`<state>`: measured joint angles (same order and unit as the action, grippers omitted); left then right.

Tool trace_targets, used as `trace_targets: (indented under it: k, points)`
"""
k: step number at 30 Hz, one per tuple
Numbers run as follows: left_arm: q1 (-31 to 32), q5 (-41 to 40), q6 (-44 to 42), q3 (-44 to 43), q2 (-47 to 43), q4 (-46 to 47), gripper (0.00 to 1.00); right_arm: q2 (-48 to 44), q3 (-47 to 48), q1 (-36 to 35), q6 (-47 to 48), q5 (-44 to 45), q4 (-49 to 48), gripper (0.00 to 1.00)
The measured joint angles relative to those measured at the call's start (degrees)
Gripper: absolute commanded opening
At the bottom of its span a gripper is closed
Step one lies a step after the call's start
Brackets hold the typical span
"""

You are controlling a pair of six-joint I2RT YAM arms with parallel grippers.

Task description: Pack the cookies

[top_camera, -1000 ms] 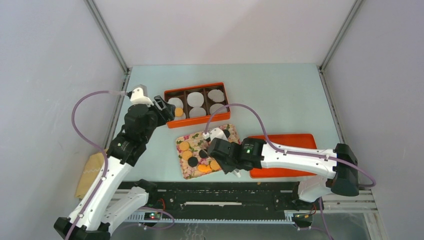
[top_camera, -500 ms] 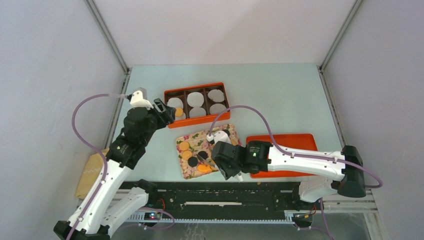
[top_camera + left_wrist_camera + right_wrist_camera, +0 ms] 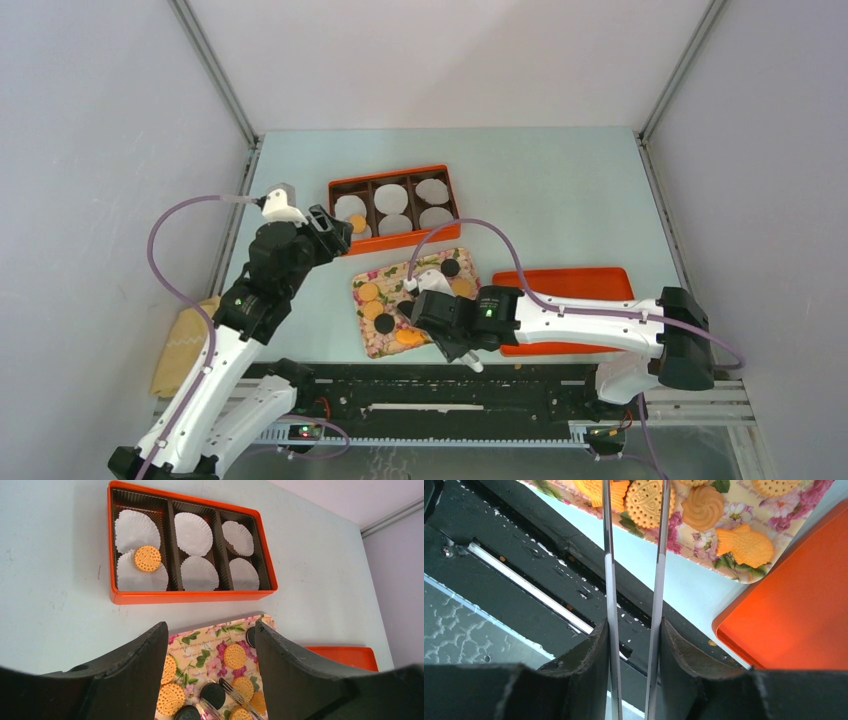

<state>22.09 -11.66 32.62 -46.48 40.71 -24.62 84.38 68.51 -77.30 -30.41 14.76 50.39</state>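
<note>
Several cookies (image 3: 368, 291), golden and dark, lie on the floral tray (image 3: 372, 345). One golden cookie (image 3: 147, 558) sits on a white liner in the near-left cell of the orange box (image 3: 345, 246). My right gripper (image 3: 440, 322) is shut on metal tongs (image 3: 606, 555). In the left wrist view the tong arms (image 3: 235, 692) straddle a dark cookie (image 3: 213, 694) on the tray. My left gripper (image 3: 210, 627) is open and empty, above the table at the box's left end.
The other box cells hold white liners (image 3: 194, 526) only. An orange lid (image 3: 585, 285) lies right of the tray and shows in the right wrist view (image 3: 799, 595). A tan cloth (image 3: 180, 345) lies at the left edge. The black rail (image 3: 524, 580) runs along the near edge.
My left gripper has drawn back a little from the box, leaving the golden cookie there. My right gripper has shifted slightly toward the near edge with the tongs over the tray.
</note>
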Motion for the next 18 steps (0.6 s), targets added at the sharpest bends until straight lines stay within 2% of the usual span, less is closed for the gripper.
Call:
trace_targets:
  k: [3, 4, 11, 18]
  points:
    - [0.0, 0.07, 0.17, 0.17, 0.0, 0.07, 0.69, 0.0, 0.17, 0.02, 0.24, 0.76, 0.02, 0.24]
    - [0.0, 0.09, 0.26, 0.26, 0.0, 0.04, 0.69, 0.0, 0.42, 0.02, 0.33, 1.2, 0.22, 0.24]
    - [0.0, -0.22, 0.42, 0.24, 0.35, 0.07, 0.69, -0.02, 6.25, 2.6, 2.93, 3.87, 1.62, 0.21]
    - [0.0, -3.04, 0.39, -2.01, 3.85, -0.2, 0.7, 0.52, 17.4, 12.35, 9.53, 4.5, -1.2, 0.22]
